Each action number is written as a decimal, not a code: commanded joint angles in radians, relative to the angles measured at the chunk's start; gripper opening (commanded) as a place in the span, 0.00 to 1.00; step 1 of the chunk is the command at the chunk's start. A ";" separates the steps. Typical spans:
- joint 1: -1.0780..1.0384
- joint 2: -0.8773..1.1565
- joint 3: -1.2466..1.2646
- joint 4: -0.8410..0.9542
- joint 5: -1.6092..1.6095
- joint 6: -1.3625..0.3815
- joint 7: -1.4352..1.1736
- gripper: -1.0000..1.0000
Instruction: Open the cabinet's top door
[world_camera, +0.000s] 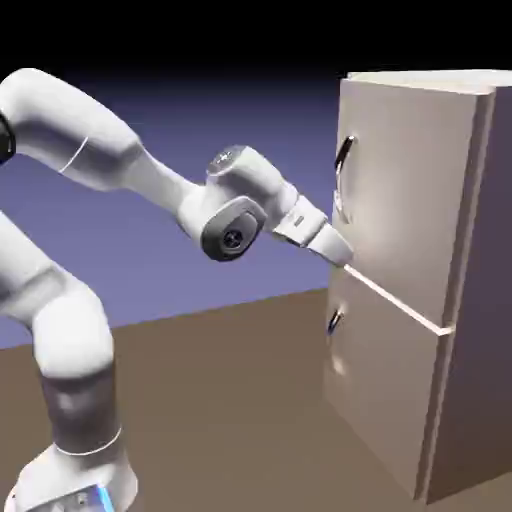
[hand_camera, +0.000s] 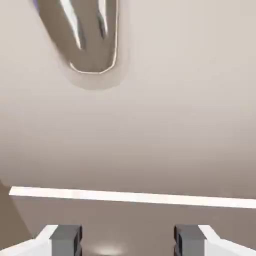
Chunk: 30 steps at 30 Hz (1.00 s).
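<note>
Currently, exterior view: the white two-finger gripper (world_camera: 345, 256) sits about halfway up the tall beige-tan cabinet (world_camera: 400, 330), beneath the top door's (world_camera: 400, 190) curved silver bar handle (world_camera: 343, 178).
Hand view: fingers (hand_camera: 66, 239) apart, empty; handle above (only its lower end visible).
Risk: closing here catches nothing; pushing forward jams the seam.

You have a flat brown bench (world_camera: 220, 400) filling the lower half of the exterior view. The cabinet (world_camera: 400, 300) stands upright on it at the right, and the robot's white base (world_camera: 75, 480) sits on it at the lower left, well apart from the cabinet
</note>
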 joint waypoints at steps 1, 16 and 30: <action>0.031 0.036 -0.033 0.000 0.037 -0.011 -0.016 0.50; 0.489 0.580 -0.522 0.007 0.585 -0.181 -0.256 0.50; 0.917 1.087 -0.979 0.013 1.097 -0.340 -0.480 0.50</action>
